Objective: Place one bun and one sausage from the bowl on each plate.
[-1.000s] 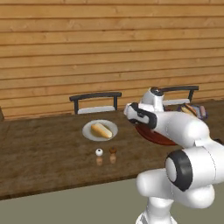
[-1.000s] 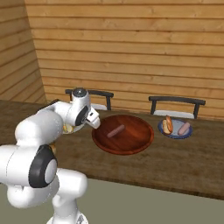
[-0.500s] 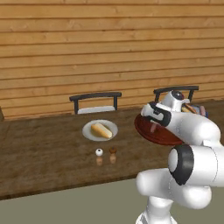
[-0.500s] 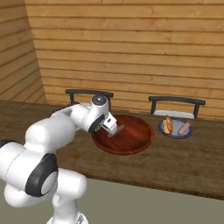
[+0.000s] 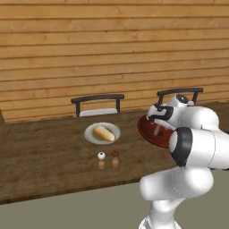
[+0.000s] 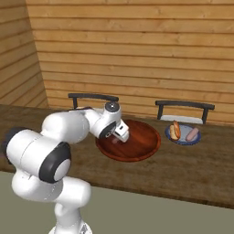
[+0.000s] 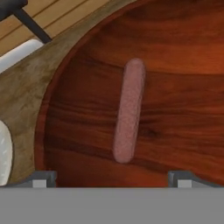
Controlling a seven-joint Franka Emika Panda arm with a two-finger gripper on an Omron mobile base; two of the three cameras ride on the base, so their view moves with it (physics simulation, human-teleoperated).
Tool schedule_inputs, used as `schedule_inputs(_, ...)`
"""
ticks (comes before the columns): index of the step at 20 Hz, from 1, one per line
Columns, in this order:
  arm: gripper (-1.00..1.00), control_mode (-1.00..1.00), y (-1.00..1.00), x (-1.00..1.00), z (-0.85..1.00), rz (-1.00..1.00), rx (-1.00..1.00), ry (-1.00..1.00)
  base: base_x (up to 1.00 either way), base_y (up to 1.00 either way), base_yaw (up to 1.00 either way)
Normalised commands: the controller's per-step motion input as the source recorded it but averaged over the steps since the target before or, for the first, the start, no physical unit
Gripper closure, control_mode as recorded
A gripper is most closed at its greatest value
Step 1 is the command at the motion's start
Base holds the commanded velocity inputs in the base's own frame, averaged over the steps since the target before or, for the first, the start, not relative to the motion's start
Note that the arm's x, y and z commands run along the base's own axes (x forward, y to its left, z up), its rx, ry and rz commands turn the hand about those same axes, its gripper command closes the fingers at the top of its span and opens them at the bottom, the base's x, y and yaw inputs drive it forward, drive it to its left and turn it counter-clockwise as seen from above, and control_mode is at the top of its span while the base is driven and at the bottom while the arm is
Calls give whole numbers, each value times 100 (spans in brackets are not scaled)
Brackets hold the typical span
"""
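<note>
**Gripper Positioned Above Sausage in Bowl**

The pale grey-white plate (image 5: 102,133) sits on the wooden table (image 5: 40,156) and carries one bun (image 5: 103,133). Two small shakers (image 5: 108,155) stand at 6 o'clock from this plate, near it.

The reddish-brown bowl (image 6: 141,141) sits at 3 o'clock from the grey-white plate. One sausage (image 7: 129,110) lies flat on the bowl floor, apart from the rim. The gripper (image 6: 118,136) hangs over the left part of the bowl. In the hand view its two fingertips (image 7: 41,179) stand wide apart, one at each lower corner, with the sausage between and beyond them; nothing is held.

The bluish-grey plate (image 6: 183,140) sits at 3 o'clock from the bowl, just beside it. It carries a second bun (image 6: 174,130) and a second sausage (image 6: 192,134), side by side.
</note>
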Motion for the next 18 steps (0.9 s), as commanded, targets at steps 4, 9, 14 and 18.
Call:
schedule_inputs(4, -100, -100, -18, 23, -27, 0, 0, 1, 0, 0, 0)
schedule_inputs(9, -100, -100, -10, 18, -28, 0, 0, 1, 0, 0, 0)
schedule_inputs(14, -100, -100, 0, 32, -29, 0, 0, 0, 0, 0, 0)
schedule_inputs(18, -100, -100, -4, 28, -29, 0, 0, 0, 0, 0, 0)
